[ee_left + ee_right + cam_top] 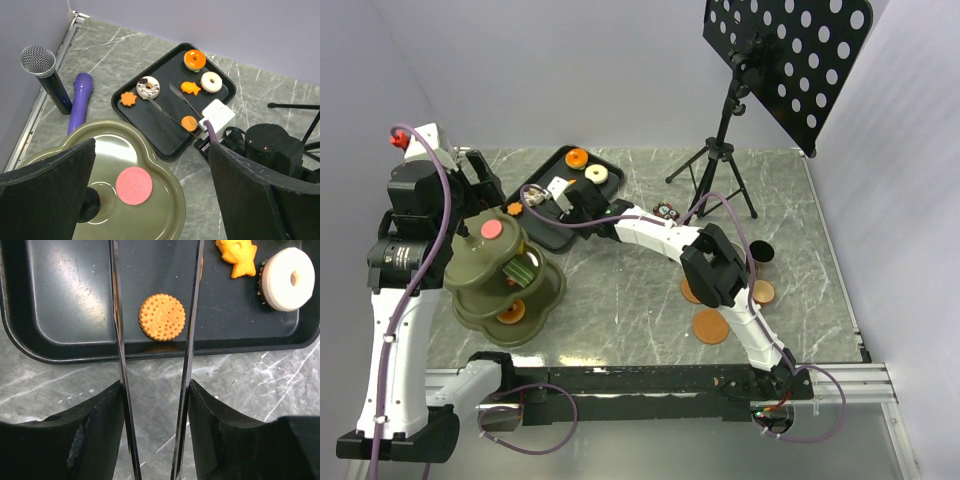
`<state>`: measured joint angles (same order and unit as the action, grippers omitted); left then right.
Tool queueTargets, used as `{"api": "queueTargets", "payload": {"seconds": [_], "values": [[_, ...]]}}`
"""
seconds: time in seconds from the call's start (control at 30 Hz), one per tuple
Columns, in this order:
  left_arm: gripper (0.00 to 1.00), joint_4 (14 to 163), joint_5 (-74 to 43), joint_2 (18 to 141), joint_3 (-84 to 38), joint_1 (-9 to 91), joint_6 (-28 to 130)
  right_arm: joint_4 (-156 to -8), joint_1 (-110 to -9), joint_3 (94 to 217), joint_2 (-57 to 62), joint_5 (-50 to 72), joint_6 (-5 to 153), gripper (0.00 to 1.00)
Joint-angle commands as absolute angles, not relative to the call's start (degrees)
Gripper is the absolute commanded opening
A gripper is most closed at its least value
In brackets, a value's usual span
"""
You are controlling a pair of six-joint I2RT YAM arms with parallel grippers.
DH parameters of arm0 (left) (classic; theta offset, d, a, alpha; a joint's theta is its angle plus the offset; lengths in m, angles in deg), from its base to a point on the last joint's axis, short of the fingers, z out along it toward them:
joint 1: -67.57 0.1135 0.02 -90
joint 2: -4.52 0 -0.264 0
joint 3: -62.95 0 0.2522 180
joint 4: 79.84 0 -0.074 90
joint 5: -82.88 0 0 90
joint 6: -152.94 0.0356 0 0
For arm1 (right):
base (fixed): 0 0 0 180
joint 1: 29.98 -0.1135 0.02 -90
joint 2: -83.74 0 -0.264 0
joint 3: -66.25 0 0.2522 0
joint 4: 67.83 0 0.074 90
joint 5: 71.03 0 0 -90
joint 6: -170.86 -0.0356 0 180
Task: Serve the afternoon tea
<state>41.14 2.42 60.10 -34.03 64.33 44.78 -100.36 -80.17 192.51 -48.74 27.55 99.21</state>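
Looking down the right wrist camera, the right claw (155,390) is squeezed onto a pair of thin metal tongs (190,350) — both blades sit against the inner faces of its fingers and run straight up the middle of the frame. The blades stand apart, with a round orange biscuit (162,317) lying flat between them on the black tray (65,300), near the tray's lower edge. Can't tell if either blade is actually touching it. In the upper right of that frame there's a white donut (288,278) and beside it an orange fish-shaped pastry (236,257), both on the tray too. The left wrist view shows more on the same tray: an orange-iced donut (195,60) at the top, plus a chocolate-drizzled donut (148,88) and a little orange flower cookie (128,98) toward the left. The left claw (152,150) is spread wide with nothing in it, hanging over the top tier of an olive-green tiered stand (160,170) where a pink biscuit (134,185) lies flat. From the top camera the stand sits at the left of the marble table (620,300), and over at the right — well apart from the tray — are round brown-orange saucers (710,326) and a dark cup (761,252).
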Motion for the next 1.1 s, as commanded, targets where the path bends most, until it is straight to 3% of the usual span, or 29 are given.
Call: {"api": "queueTargets", "payload": {"seconds": [0.0, 0.83, 1.07], "values": [[1.0, 42.8, 3.9, 59.3, -34.0, 63.0, 46.8, -99.1, -79.6, 196.8, -50.0, 25.7, 100.2, 0.57], [1.0, 41.2, 8.9, 57.7, -32.8, 55.0, 49.2, -98.1, -79.6, 202.1, -56.4, 25.7, 100.5, 0.6], [1.0, 41.5, 8.5, 58.0, -32.8, 54.7, 49.1, -97.9, -79.6, 203.3, -57.1, 27.1, 100.8, 0.49]]}}
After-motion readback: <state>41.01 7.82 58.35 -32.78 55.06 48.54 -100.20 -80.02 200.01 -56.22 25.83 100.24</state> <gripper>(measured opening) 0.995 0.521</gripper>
